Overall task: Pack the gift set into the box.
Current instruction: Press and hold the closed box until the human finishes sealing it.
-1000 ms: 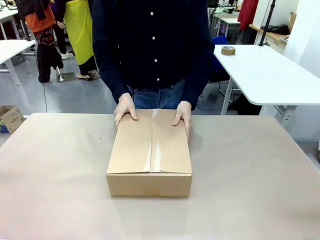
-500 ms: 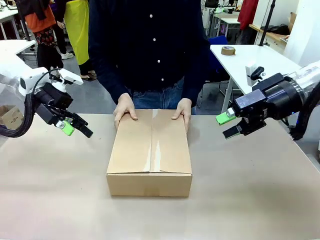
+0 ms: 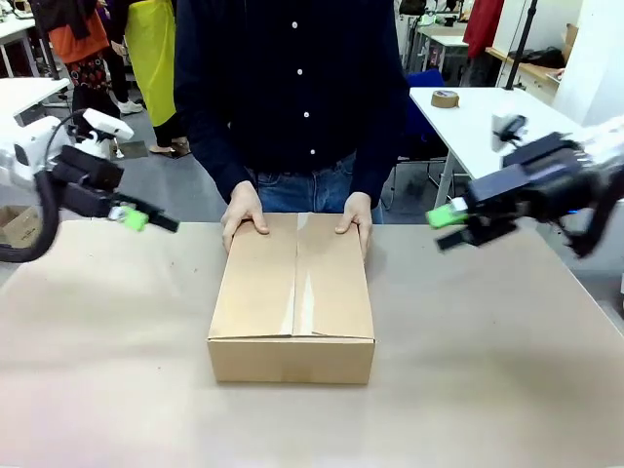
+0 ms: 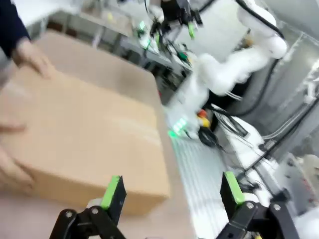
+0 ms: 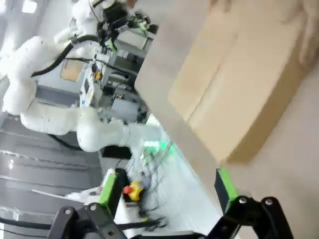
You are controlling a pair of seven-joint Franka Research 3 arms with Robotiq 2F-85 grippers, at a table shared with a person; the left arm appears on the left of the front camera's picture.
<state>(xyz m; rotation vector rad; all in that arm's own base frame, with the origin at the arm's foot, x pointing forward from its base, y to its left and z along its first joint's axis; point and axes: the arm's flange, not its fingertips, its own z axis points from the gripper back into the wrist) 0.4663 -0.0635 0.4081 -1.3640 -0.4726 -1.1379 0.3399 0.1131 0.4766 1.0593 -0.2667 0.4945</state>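
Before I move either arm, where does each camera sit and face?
Front: between the arms, facing across the table at the person, whose hands rest on the closed box; left gripper and right gripper flank it.
Left wrist: on the left arm, looking past its open fingers at the box.
Right wrist: on the right arm, likewise, from the opposite side.
Shared: every view shows the box.
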